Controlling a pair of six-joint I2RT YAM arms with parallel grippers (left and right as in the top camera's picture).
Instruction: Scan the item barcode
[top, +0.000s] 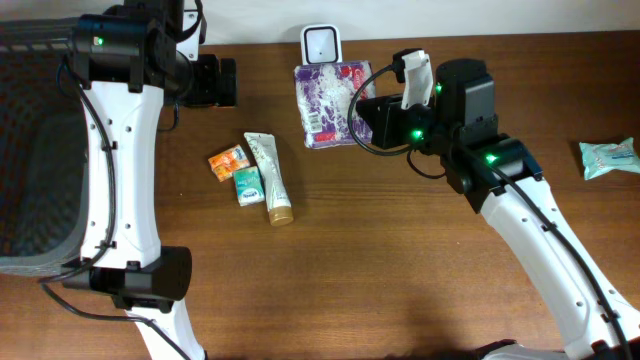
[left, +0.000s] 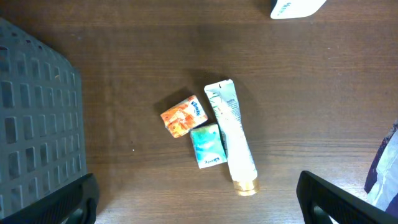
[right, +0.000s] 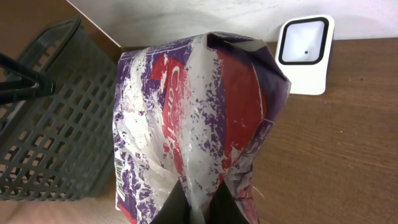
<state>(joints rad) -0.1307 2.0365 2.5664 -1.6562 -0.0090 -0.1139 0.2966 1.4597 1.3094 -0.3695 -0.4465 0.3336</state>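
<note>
My right gripper (top: 362, 112) is shut on the edge of a purple, white and red plastic bag (top: 328, 103), holding it up just in front of the white scanner (top: 321, 44) at the table's back edge. In the right wrist view the bag (right: 193, 118) fills the middle, pinched between my black fingers (right: 221, 208), with a barcode strip (right: 118, 180) on its left side and the scanner (right: 305, 53) behind at upper right. My left gripper (left: 198, 199) hangs open above the table, with nothing between its fingers.
An orange packet (top: 228, 161), a green packet (top: 247, 186) and a white tube with a gold cap (top: 270, 180) lie together left of centre. A dark mesh basket (top: 30, 150) stands at the left edge. A light blue packet (top: 608, 157) lies at the far right.
</note>
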